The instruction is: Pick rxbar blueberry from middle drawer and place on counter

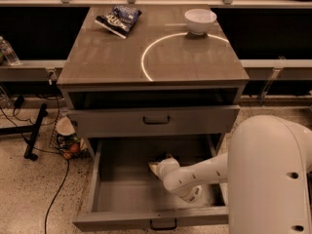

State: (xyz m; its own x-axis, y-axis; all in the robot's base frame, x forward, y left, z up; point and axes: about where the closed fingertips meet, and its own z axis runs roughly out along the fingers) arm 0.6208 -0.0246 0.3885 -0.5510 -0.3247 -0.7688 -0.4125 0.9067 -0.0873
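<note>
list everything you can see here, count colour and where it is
counter: one, grey-brown with a white arc, cabinet top
chip bag: one, blue and white, back left of the counter
bowl: one, white, back right of the counter
upper drawer front: one, grey with a black handle, below the counter
middle drawer: one, grey, pulled open, lowest
bottle: one, clear, far left ledge
cables: black, on the speckled floor at left
arm: one, white, reaching into the middle drawer from the right
gripper: one, pale, inside the middle drawer, towards its back
</note>
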